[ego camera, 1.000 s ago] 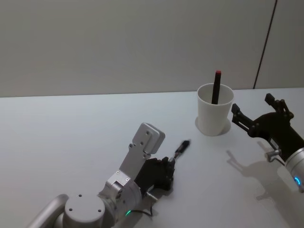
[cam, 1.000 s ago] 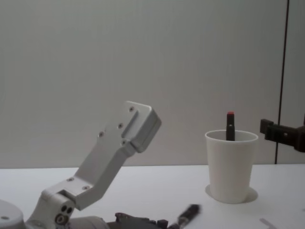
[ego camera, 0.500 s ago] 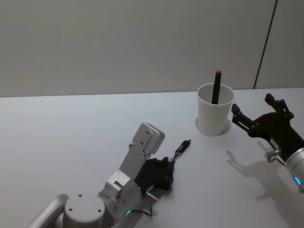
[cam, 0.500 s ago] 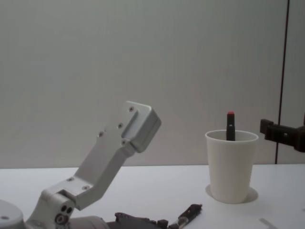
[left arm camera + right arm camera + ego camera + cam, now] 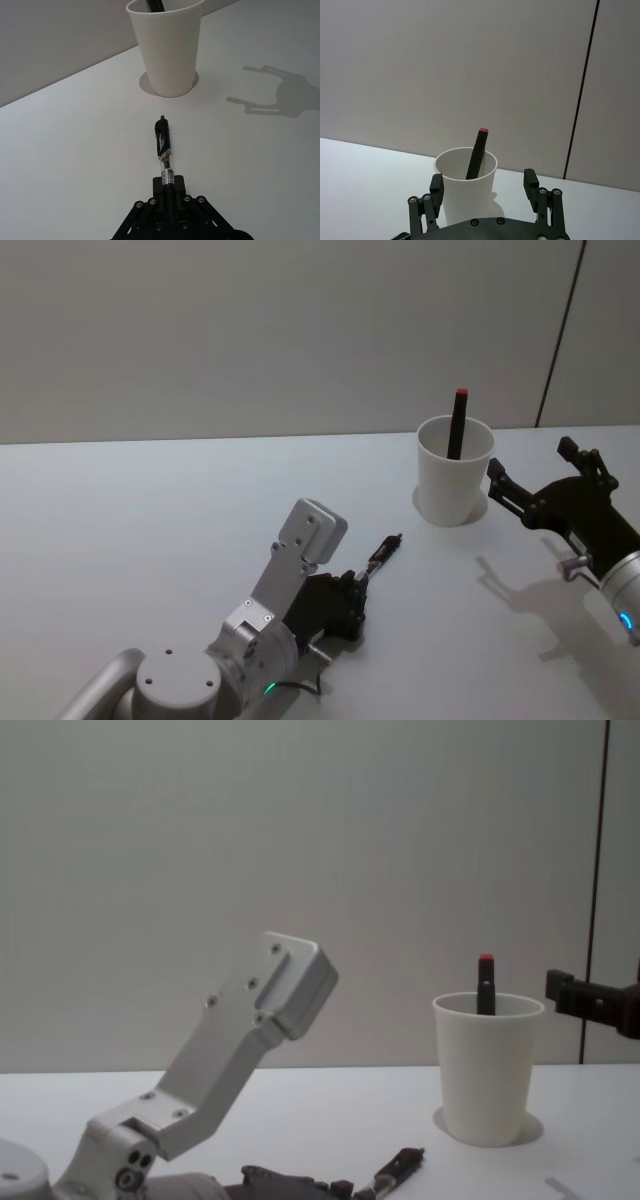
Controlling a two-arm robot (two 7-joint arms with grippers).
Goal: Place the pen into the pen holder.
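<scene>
Nearest, low over the table's near middle: left gripper clenched on one end of the pen, free end pointing far-right at the pen holder | farther right: right gripper, fingers spread, empty, just right of pen holder | farthest: pen holder upright, red-tipped pen leaning inside.

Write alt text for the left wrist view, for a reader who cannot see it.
The left claw grips a pen by one end, its free end pointing at a white cup that stands a little way ahead on the table. A second pen stands in the cup, and a claw-shaped shadow falls on the table beside it.
</scene>
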